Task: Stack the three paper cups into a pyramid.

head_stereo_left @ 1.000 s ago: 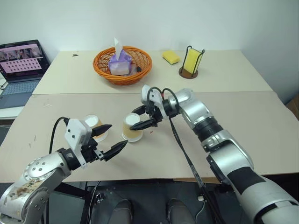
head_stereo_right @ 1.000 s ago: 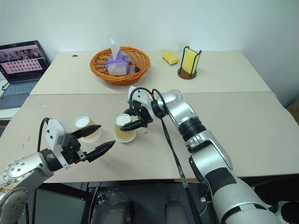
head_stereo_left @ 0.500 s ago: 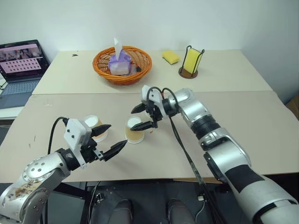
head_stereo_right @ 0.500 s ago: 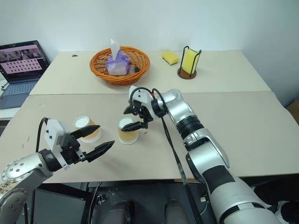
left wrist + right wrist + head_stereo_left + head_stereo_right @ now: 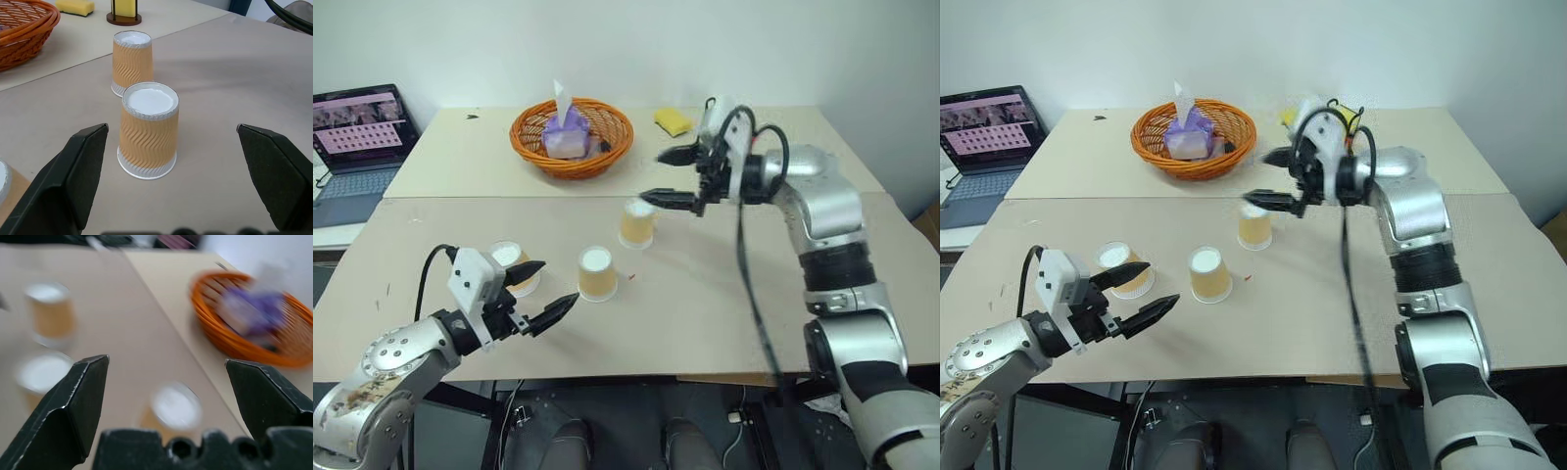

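Observation:
Three paper cups stand upside down on the tan table, white bottoms up. One cup (image 5: 511, 266) is at the left, partly behind my left gripper (image 5: 558, 284). A second cup (image 5: 596, 273) sits just right of it, and the third cup (image 5: 637, 223) is farther back. My left gripper is open and empty, its fingers (image 5: 73, 181) pointing toward the middle cup (image 5: 149, 129) from the left and higher up, apart from it. My right gripper (image 5: 653, 177) hangs open and empty in the air, above and just right of the far cup.
An orange wicker basket (image 5: 612, 147) holding a tissue pack stands at the back. A yellow sponge (image 5: 672, 120) and a wire holder (image 5: 715, 129) are right of it. A laptop (image 5: 357, 127) is at the far left. A black cable (image 5: 754, 304) hangs from my right arm.
My right gripper opened and let go of the middle cup, then swung up, back and to the right. The far cup, earlier behind that arm, now shows. The left arm stayed still.

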`<state>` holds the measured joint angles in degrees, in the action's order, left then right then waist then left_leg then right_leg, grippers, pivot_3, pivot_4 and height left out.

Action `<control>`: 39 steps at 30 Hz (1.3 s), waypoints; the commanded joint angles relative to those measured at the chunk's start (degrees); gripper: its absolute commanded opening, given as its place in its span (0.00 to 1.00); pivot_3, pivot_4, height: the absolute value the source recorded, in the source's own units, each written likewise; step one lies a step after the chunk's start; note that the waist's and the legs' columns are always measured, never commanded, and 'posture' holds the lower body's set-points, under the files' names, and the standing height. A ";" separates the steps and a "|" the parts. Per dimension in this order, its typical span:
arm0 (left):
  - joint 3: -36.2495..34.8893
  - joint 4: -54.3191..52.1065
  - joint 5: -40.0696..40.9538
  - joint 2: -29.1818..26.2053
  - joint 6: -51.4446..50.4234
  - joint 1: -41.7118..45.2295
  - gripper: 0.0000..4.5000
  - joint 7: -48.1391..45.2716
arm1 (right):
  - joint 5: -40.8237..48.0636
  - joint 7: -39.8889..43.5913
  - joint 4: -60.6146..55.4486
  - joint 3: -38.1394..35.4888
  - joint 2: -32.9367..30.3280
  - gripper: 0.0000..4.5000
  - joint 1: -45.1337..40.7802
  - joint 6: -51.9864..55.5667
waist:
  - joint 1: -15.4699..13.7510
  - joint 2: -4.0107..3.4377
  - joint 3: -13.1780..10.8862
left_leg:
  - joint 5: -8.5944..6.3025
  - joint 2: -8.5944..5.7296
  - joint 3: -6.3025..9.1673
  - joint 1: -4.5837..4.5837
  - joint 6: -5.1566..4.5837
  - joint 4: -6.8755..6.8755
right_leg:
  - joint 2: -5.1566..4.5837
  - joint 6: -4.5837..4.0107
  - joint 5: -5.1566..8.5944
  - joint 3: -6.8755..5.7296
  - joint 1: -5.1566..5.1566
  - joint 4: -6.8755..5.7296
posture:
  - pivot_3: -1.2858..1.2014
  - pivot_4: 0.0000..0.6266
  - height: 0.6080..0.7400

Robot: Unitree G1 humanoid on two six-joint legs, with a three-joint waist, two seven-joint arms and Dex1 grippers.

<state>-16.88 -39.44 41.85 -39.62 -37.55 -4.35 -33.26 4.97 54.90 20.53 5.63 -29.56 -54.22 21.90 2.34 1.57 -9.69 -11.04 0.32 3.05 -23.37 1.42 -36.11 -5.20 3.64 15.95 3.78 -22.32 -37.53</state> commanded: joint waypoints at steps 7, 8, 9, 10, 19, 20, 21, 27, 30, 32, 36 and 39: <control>-1.14 0.17 -0.28 -0.66 1.07 1.54 1.00 -0.31 | -0.16 -8.77 -0.47 -0.63 5.86 0.98 9.44 -1.02 | 1.35 -0.10 -0.08 | 0.01 0.04 -0.07 -0.23 0.00 0.00 | 0.07 0.00 0.00 0.18 -0.45 -0.32 | 0.52 0.24 1.00; -1.07 0.24 -0.33 -0.65 1.06 1.50 1.00 -0.38 | 0.22 -9.21 0.17 -0.83 6.63 0.98 8.63 -0.74 | 1.47 -0.10 -0.08 | 0.01 0.04 -0.07 -0.20 0.00 0.00 | 0.07 0.00 0.00 0.18 -0.42 -0.31 | 0.52 0.24 1.00; -1.02 0.29 -0.35 -0.64 1.06 1.47 1.00 -0.44 | 0.38 -9.51 0.63 -1.00 7.17 0.98 8.06 -0.57 | 1.60 -0.10 -0.08 | 0.00 0.05 -0.07 -0.15 0.00 0.00 | 0.08 0.00 0.00 0.17 -0.35 -0.28 | 0.52 0.24 1.00; -0.97 0.32 -0.38 -0.62 1.07 1.41 1.00 -0.46 | 0.46 -9.67 1.60 -1.13 7.78 0.98 7.05 -0.73 | 1.60 -0.10 -0.08 | 0.01 0.05 -0.07 -0.12 0.00 0.00 | 0.08 0.00 0.00 0.17 -0.31 -0.25 | 0.52 0.24 1.00; -0.80 0.18 -0.54 -0.46 1.14 1.39 1.00 -0.14 | 0.50 -9.58 10.54 -0.94 11.47 0.98 0.29 -3.55 | 1.45 -0.10 -0.08 | 0.00 0.05 -0.04 -0.11 0.00 0.01 | 0.07 0.00 0.00 0.13 -0.26 -0.18 | 0.52 0.24 1.00; -0.87 0.11 -0.48 -0.42 1.08 1.40 1.00 0.00 | 0.60 -9.54 11.70 -0.99 11.83 0.98 -0.33 -4.02 | 1.43 -0.10 -0.08 | 0.00 0.04 -0.04 -0.12 0.00 0.01 | 0.07 0.00 0.00 0.13 -0.25 -0.18 | 0.52 0.24 1.00; -0.93 0.04 -0.49 -0.43 1.07 1.38 1.00 0.09 | 0.67 -9.52 12.76 -1.03 12.16 0.98 -0.87 -4.43 | 1.42 -0.10 -0.08 | 0.00 0.04 -0.04 -0.12 0.00 0.01 | 0.07 0.00 0.00 0.12 -0.25 -0.18 | 0.52 0.24 1.00; -1.39 -0.16 -0.35 -0.45 0.88 1.15 1.00 0.56 | 0.43 -9.70 18.97 -0.93 14.51 0.98 -3.76 -7.61 | 1.58 -0.10 -0.08 | 0.00 0.05 -0.04 -0.12 0.00 0.03 | 0.07 0.00 0.00 0.12 -0.28 -0.19 | 0.52 0.24 1.00; -1.29 -0.45 -0.36 -0.38 0.86 0.78 1.00 0.76 | 0.29 -10.31 22.71 -1.11 15.94 0.98 -6.37 -9.42 | 1.74 -0.10 -0.08 | 0.00 0.06 -0.04 -0.10 0.00 0.03 | 0.08 0.00 0.00 0.13 -0.28 -0.21 | 0.52 0.24 1.00; -1.22 -0.57 -0.34 -0.33 0.83 0.63 1.00 0.96 | 0.22 -10.75 25.52 -1.40 16.72 0.98 -8.20 -10.81 | 1.68 -0.11 -0.08 | 0.00 0.06 -0.04 -0.09 0.00 0.05 | 0.09 -0.01 -0.01 0.13 -0.29 -0.21 | 0.52 0.24 1.00; -1.29 -0.66 -0.17 -0.34 0.80 0.54 1.00 1.22 | 0.35 -11.08 30.26 -1.88 18.29 0.98 -11.54 -13.17 | 1.64 -0.11 -0.09 | 0.00 0.05 -0.03 -0.11 0.00 0.05 | 0.08 -0.01 -0.01 0.13 -0.29 -0.20 | 0.52 0.24 1.00; -1.27 -0.68 -0.15 -0.47 0.86 0.51 1.00 1.28 | 0.11 -11.52 33.78 -2.19 19.05 0.98 -13.43 -14.88 | 1.65 -0.11 -0.09 | 0.00 0.06 -0.03 -0.10 0.00 0.06 | 0.08 -0.01 -0.01 0.13 -0.29 -0.20 | 0.52 0.24 1.00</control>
<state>-16.99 -38.16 41.61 -39.81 -37.56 -4.07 -32.09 4.73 43.72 52.96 4.88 -10.70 -65.32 9.52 3.98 1.45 -9.78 -11.04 0.38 3.03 -23.46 1.43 -36.05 -5.12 3.63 15.94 3.91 -22.61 -37.73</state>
